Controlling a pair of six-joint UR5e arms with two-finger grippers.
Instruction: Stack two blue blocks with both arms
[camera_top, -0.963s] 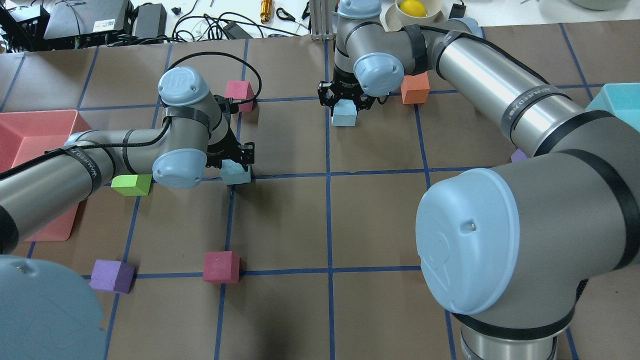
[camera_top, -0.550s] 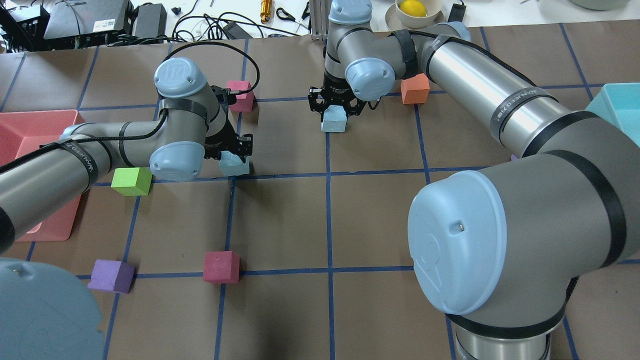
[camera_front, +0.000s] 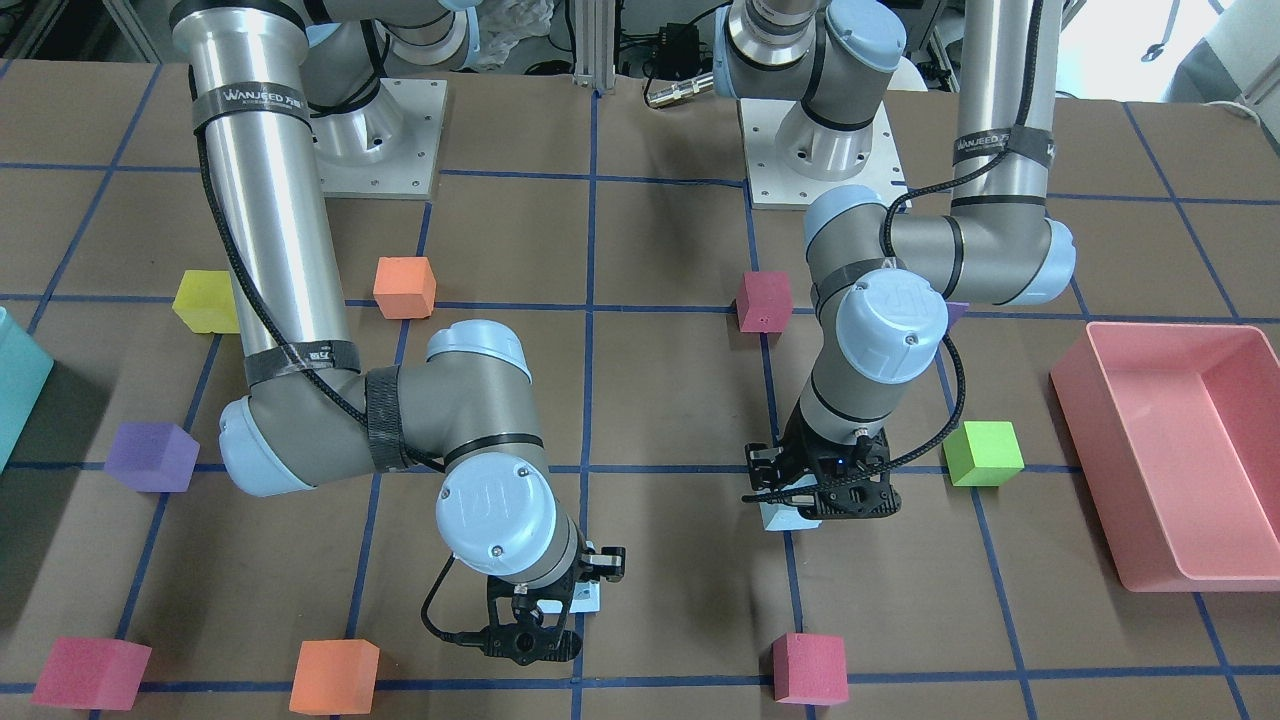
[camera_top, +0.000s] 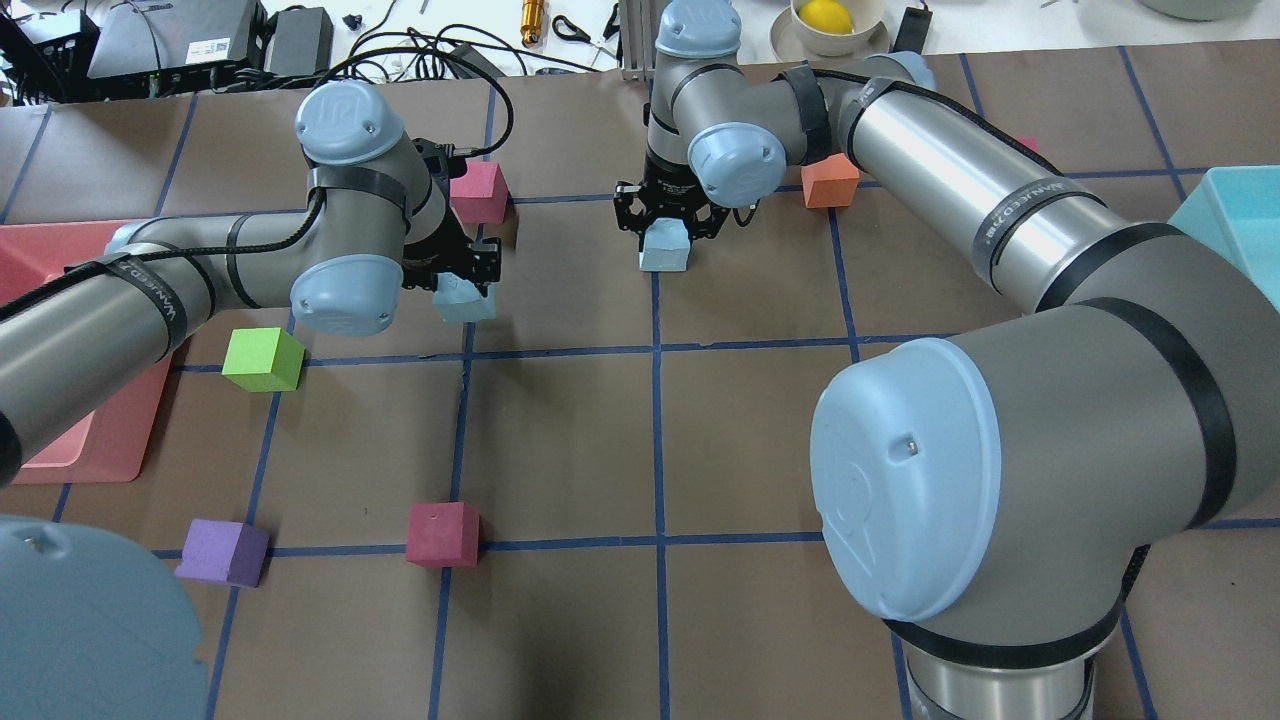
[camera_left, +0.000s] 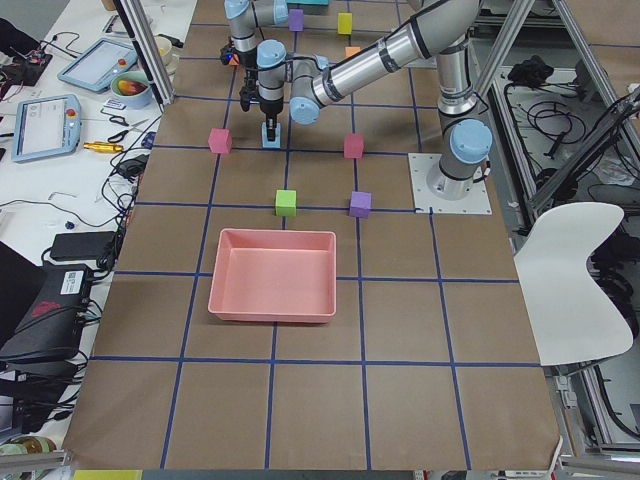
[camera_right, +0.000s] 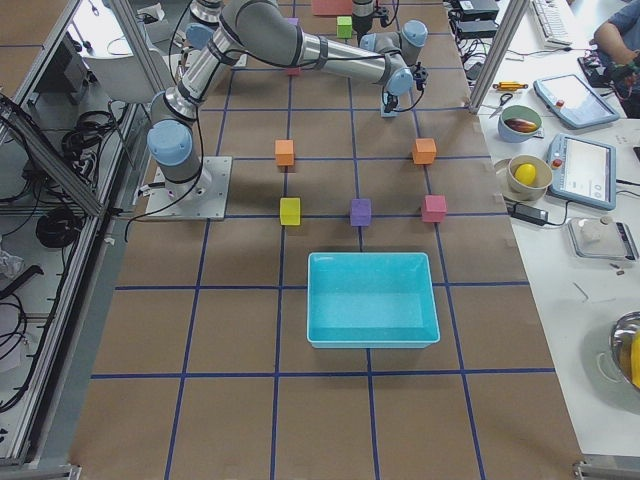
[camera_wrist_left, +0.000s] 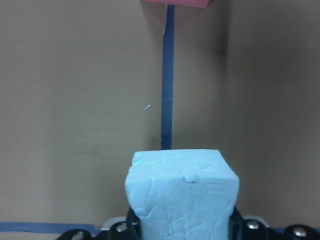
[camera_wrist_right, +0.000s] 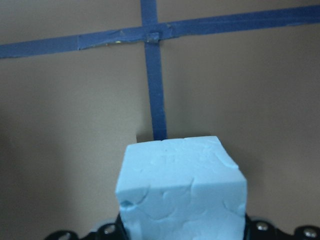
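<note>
The black two-finger left hand (camera_top: 458, 272) is clamped on a pale sky-blue foam cube (camera_top: 466, 301), which is held under the silver-grey left arm (camera_top: 200, 275) beside a crossing of blue tape lines (camera_top: 657, 400) on the brown paper-covered worktop (camera_top: 560, 440). In the left wrist view this cube (camera_wrist_left: 182, 192) is seen gripped from both sides, its scuffed face filling the lower middle, with a tape line running away beyond it. The right hand (camera_top: 668, 213) is likewise closed around a second pale sky-blue foam cube (camera_top: 665, 248), carried at the end of the silver-grey right arm (camera_top: 960, 190) and lying on the far stretch of the middle tape line; in the right wrist view that cube (camera_wrist_right: 182, 185) is shown pinched between the fingers just short of a tape crossing. The left hand's cube is held clear of the worktop; whether the right hand's cube touches it cannot be told. The two cubes are kept well apart, and neither is set on the other. A pink foam cube (camera_top: 479, 191) is found just beyond the left hand, and an orange foam cube (camera_top: 830, 181) near the right hand. A lime-green foam cube (camera_top: 262, 358) is placed beside a salmon-pink plastic tray (camera_top: 40, 260) at the left edge.
</note>
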